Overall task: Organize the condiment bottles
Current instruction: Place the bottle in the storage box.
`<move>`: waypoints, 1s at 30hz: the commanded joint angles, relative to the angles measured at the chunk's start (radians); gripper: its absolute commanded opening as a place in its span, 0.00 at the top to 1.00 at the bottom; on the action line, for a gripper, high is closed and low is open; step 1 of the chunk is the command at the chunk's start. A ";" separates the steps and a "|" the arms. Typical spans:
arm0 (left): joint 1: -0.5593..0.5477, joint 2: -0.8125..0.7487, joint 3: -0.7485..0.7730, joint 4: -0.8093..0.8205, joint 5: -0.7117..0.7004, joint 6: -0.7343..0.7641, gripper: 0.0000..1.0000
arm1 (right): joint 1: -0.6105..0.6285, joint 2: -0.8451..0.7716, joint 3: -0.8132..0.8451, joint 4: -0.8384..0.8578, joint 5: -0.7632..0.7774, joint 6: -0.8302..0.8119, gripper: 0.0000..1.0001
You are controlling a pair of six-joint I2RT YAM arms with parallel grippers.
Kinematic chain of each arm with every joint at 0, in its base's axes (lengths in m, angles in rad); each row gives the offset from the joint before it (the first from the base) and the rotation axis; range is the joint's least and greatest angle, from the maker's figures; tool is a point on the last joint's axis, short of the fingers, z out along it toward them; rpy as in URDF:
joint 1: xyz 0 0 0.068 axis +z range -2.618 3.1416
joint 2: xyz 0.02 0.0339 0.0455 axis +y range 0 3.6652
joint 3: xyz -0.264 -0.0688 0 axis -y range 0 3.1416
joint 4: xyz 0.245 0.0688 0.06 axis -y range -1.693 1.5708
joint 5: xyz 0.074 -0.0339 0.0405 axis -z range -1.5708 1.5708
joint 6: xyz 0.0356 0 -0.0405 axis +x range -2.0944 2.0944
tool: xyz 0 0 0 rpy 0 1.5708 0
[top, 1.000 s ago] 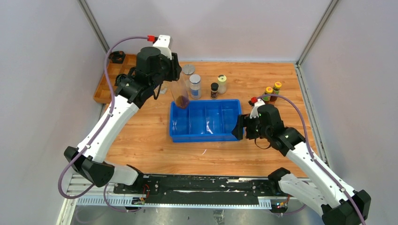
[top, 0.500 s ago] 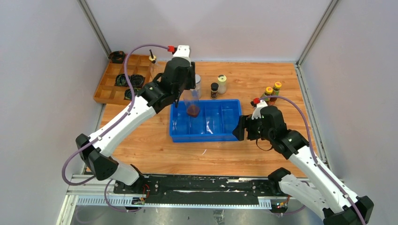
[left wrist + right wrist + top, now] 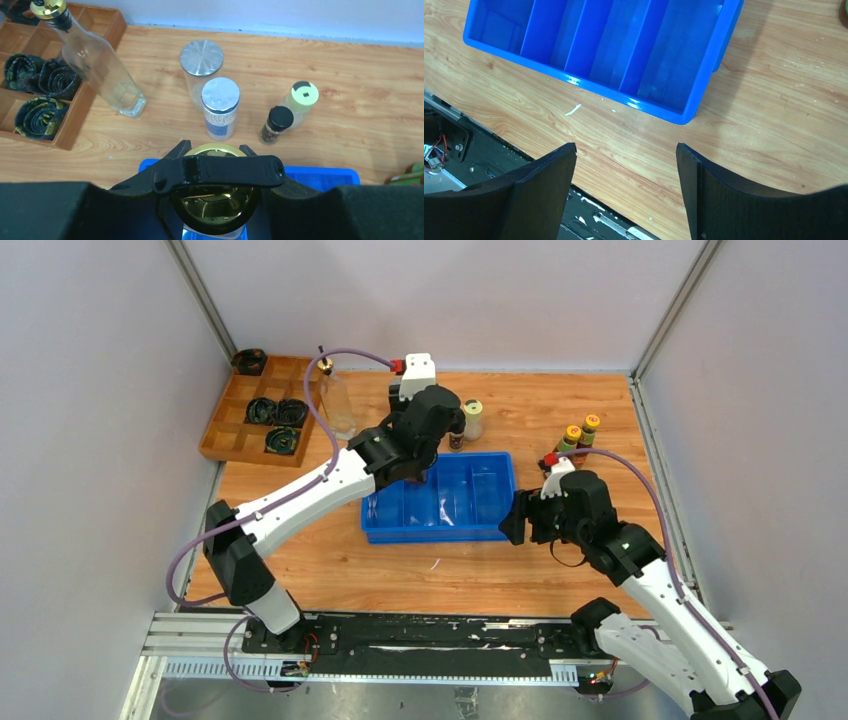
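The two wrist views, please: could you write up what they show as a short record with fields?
left tool: shut on a gold-lidded jar, above the blue bin
standing on table: tall gold-spouted bottle, silver-lidded jar, blue-labelled jar, cream-lidded jar, black-capped bottle
wooden tray: far left, black coiled rings inside
right tool: open, empty, over the wood beside the bin's corner
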 commanded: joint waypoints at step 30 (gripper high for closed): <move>-0.015 0.088 -0.162 0.298 -0.167 -0.115 0.72 | 0.015 -0.008 -0.059 -0.006 -0.042 -0.020 0.21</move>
